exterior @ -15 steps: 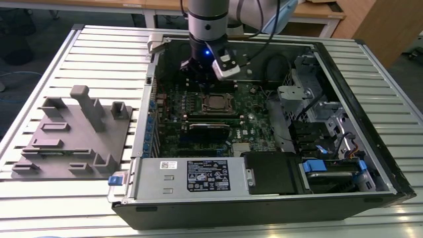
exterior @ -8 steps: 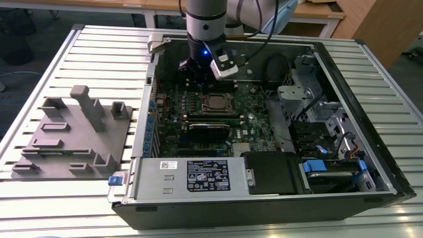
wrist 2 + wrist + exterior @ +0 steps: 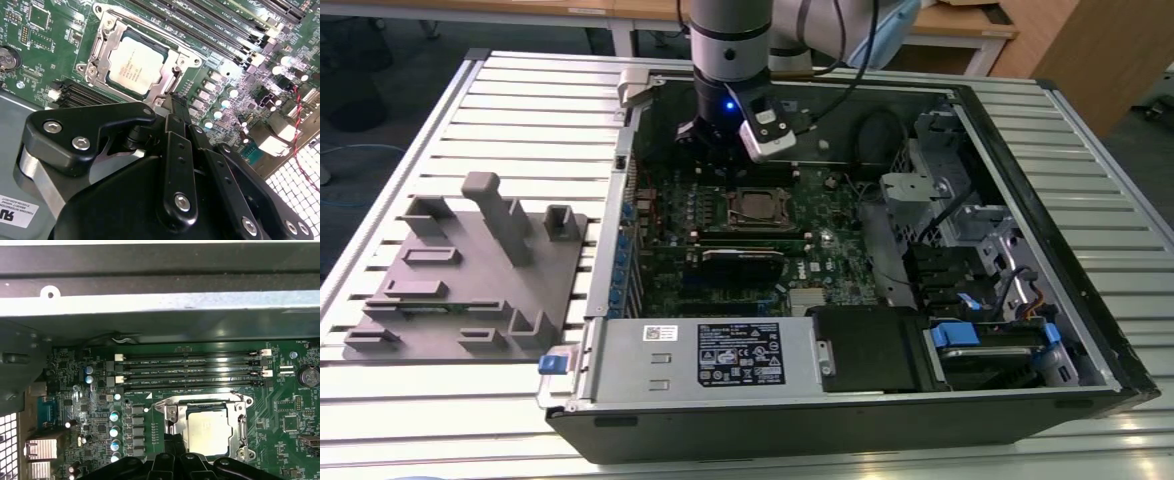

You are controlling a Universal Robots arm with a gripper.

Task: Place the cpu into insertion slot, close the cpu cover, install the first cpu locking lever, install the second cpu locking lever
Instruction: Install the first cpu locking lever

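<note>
The cpu (image 3: pixel 134 66) lies flat in the insertion slot, its silver top facing up, with green board all around; the slot itself is covered by it. The cpu cover (image 3: pixel 102 35) is folded down around the chip as a metal frame. In the first wrist view the cpu (image 3: pixel 207 432) and cover (image 3: pixel 242 426) sit just past my fingertips. A thin locking lever (image 3: pixel 200 401) runs along the socket's edge. My gripper (image 3: pixel 172 98) is shut, holds nothing, and hovers at the socket's corner. In the exterior view the gripper (image 3: pixel 704 155) hangs just behind the cpu (image 3: pixel 754 207).
The open computer case (image 3: pixel 1067 330) lies on a slatted table. Long memory slots (image 3: pixel 190 371) run beside the socket. A black card (image 3: pixel 744 258) and the labelled power supply (image 3: pixel 707 355) lie nearer the front. A grey fixture (image 3: pixel 467 270) stands at the exterior view's left.
</note>
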